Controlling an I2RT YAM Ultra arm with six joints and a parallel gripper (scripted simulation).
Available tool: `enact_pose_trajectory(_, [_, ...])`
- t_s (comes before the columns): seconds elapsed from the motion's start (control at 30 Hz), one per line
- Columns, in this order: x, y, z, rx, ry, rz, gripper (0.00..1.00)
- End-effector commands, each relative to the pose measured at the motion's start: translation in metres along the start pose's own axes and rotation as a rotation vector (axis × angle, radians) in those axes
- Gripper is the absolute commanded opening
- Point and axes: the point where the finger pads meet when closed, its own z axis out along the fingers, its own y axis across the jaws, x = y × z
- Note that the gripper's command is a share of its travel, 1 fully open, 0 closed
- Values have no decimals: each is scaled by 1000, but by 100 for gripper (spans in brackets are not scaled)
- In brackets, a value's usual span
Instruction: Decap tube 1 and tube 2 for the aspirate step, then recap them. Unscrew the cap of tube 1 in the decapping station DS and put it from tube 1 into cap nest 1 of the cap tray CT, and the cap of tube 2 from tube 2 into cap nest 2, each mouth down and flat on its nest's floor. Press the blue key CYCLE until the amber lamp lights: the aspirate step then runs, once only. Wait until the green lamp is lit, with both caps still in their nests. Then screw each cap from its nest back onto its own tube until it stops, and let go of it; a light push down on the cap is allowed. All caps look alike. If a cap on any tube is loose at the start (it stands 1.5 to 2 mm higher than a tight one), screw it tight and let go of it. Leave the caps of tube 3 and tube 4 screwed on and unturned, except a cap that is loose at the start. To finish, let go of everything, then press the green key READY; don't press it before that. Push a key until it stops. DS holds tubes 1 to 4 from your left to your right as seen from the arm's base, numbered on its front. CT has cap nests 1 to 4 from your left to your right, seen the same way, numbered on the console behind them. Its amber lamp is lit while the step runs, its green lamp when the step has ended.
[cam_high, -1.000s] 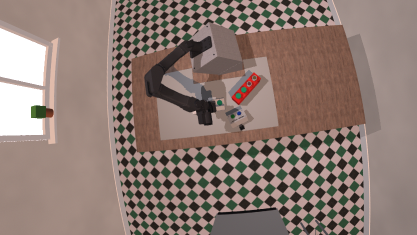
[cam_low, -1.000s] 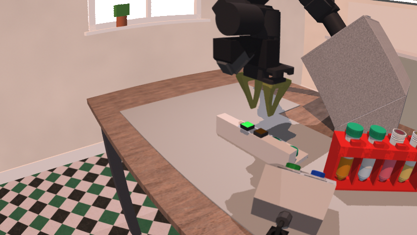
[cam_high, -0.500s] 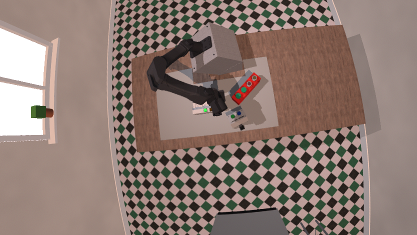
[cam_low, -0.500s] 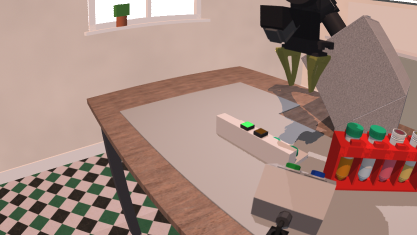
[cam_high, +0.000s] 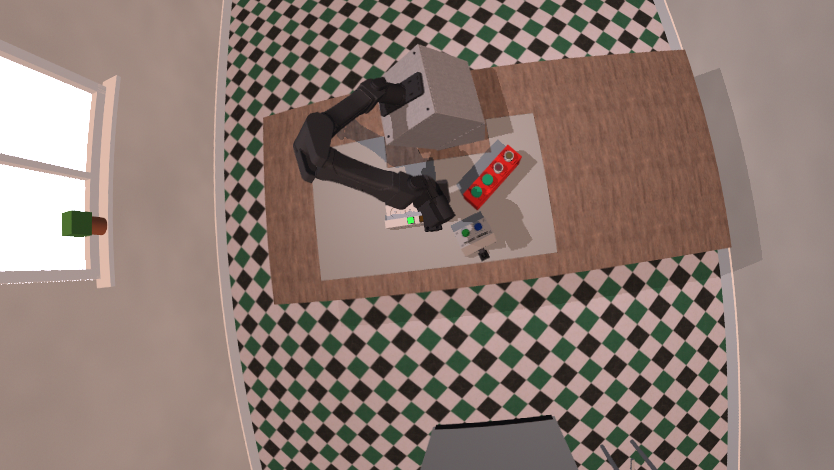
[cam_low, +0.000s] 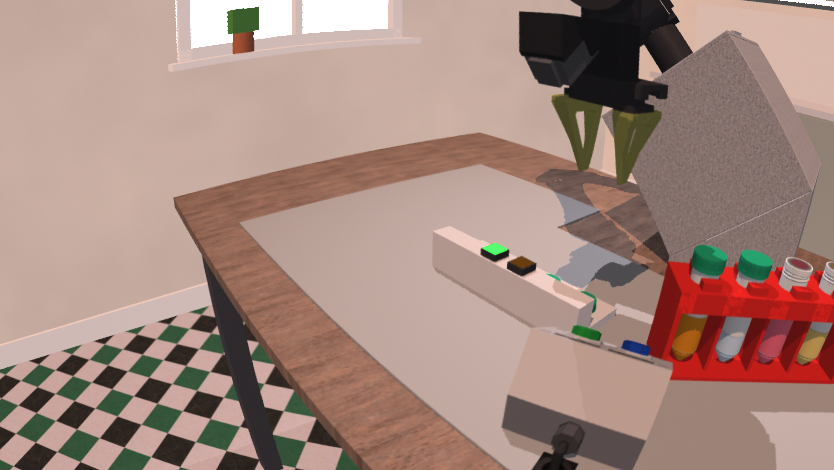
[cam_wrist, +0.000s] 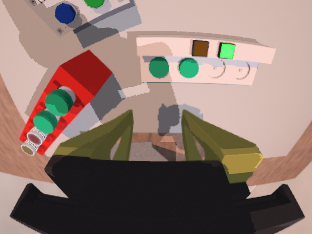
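The red station DS (cam_low: 752, 326) holds two tubes with green caps (cam_low: 707, 259) and two tubes without caps (cam_low: 796, 269). In the wrist view the cap tray CT (cam_wrist: 207, 61) holds two green caps (cam_wrist: 174, 67) in its two left nests; the two right nests are empty. Its green lamp (cam_wrist: 227, 49) is lit and its amber lamp (cam_wrist: 200, 48) is dark. The green lamp also shows in the exterior view (cam_low: 494, 250). My gripper (cam_low: 604, 169) hangs high above the table behind the tray, half open and empty. It also shows in the wrist view (cam_wrist: 156, 124).
The key box (cam_low: 589, 385) stands at the table's front with the green key READY (cam_low: 585, 332) and the blue key CYCLE (cam_low: 635, 347). A large grey block (cam_low: 723, 151) stands close beside my gripper, behind DS.
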Motion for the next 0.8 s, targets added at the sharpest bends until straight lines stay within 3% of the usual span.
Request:
enact_pose_trajectory(0.0, [-3, 0, -3, -2, -11, 1, 47])
enact_pose_trajectory(0.07, [-3, 0, -3, -2, -11, 1, 47])
enact_pose_trajectory(0.4, [-3, -1, 47, -1, -11, 1, 47])
enact_pose_trajectory(0.47, [-3, -1, 47, -1, -11, 1, 47])
enact_pose_trajectory(0.77, [-5, -1, 93, -1, -11, 1, 47])
